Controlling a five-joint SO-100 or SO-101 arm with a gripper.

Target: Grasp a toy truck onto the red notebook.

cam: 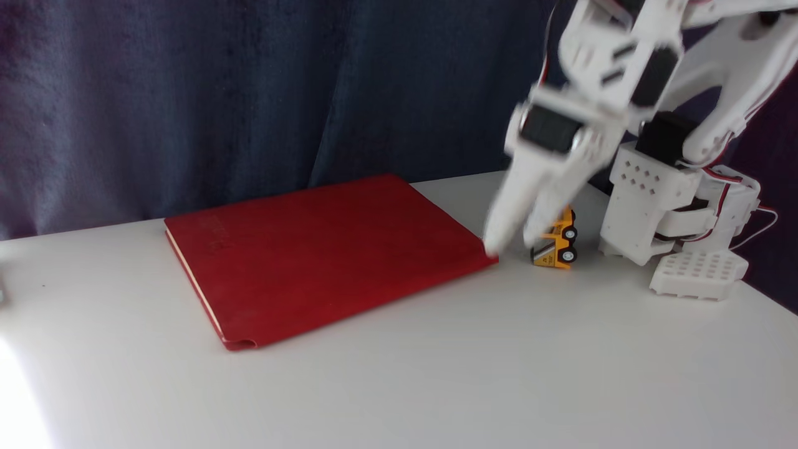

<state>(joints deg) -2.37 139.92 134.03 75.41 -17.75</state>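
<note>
The red notebook (324,249) lies flat on the white table (436,374), left of centre, with its cream page edge facing left. The toy truck (557,246), yellow-orange with black wheels, sits just off the notebook's right corner and looks tipped, one wheel above the other. My white gripper (516,242) points down and to the left, its tips a little above the table between the notebook corner and the truck. Its fingers stand slightly apart with nothing between them. The right finger (543,218) covers part of the truck and is blurred.
The arm's white base (676,218) stands just right of the truck, near the table's right edge. A dark blue curtain (249,93) hangs along the far edge. Bare tabletop stretches across the front.
</note>
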